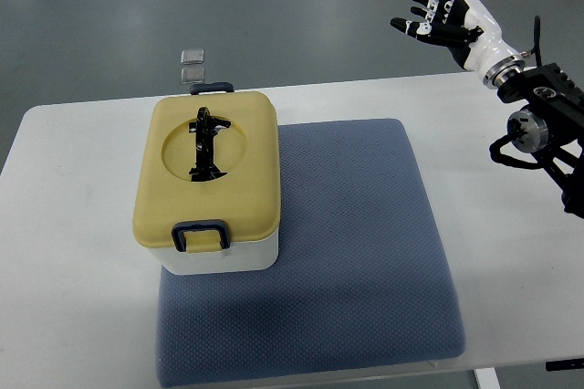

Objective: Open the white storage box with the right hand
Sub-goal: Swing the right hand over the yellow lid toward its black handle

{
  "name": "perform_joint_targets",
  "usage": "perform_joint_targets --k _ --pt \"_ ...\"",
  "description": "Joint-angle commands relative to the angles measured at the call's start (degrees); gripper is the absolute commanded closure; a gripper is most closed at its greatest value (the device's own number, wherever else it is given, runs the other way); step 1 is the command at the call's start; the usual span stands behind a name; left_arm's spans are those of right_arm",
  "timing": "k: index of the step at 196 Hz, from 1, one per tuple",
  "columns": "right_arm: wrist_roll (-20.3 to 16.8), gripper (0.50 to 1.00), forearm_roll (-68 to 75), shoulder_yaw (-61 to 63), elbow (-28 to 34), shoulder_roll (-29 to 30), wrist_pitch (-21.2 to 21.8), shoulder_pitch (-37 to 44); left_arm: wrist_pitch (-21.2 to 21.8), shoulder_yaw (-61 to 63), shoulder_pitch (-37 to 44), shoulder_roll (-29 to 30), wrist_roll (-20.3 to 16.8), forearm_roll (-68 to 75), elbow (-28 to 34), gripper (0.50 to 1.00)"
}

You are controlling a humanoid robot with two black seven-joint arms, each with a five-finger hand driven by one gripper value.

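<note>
The white storage box (224, 257) stands on the left part of a blue-grey mat, its tan lid (246, 156) down. A black folding handle (206, 144) lies in the lid's round recess. Dark latches sit at the near side (201, 236) and the far side (212, 89). My right hand (436, 7) is raised at the upper right, beyond the table's far edge, well away from the box. Its fingers are spread and hold nothing. The left arm does not show.
The blue-grey mat (365, 252) covers the middle of the white table (73, 252). Two small clear squares (192, 64) lie on the grey floor behind the table. The right forearm's black joints (547, 124) hang over the table's right edge.
</note>
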Motion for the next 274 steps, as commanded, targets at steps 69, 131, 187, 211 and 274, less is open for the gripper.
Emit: perform_joint_targets --k 69,131,187,211,274 --pt "5.1 0.583 -0.4 -25.1 7.0 -5.5 3.2 17.1 0.0 0.0 0.0 0.0 0.0 0.0 0.0 0.500" --pt "7.2 0.589 -12.4 -34.5 10.0 -2.4 3.2 28.0 0.0 0.0 0.0 0.0 0.0 0.0 0.0 0.500" --pt "7.0 0.587 -28.7 -34.5 12.5 0.9 3.7 32.4 0.0 0.0 0.0 0.0 0.0 0.0 0.0 0.500" --pt "6.9 0.587 -33.3 -34.7 12.9 2.8 3.9 33.9 0.0 0.0 0.0 0.0 0.0 0.0 0.0 0.500" --pt "7.2 0.597 -35.3 -47.4 13.2 6.6 0.9 43.5 0.0 0.0 0.0 0.0 0.0 0.0 0.0 0.500"
